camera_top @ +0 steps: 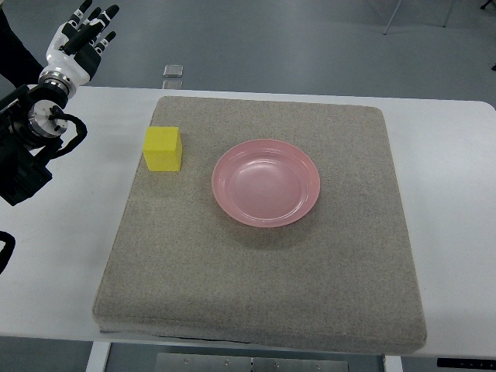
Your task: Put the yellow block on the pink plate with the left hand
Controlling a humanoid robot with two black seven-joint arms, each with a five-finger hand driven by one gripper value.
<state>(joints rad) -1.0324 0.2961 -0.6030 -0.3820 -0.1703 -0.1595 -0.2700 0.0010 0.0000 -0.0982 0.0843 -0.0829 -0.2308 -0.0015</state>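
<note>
On the grey mat (pixel 310 271), yellow block (pixel 163 148) beside pink plate (pixel 266 182); left hand (pixel 81 39) well apart, fingers spread.

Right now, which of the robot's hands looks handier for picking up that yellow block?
The left hand: it hangs open off the table's far left corner, on the yellow block's side of the mat. No right arm shows.

Left hand (pixel 80 39): white glossy shell on the back, black segmented fingers (pixel 99 17) with grey joints. Silver metal wrist ring below it. Forearm is black, blocky, with a round silver-and-black joint cap and a black cable looping off its side.
</note>
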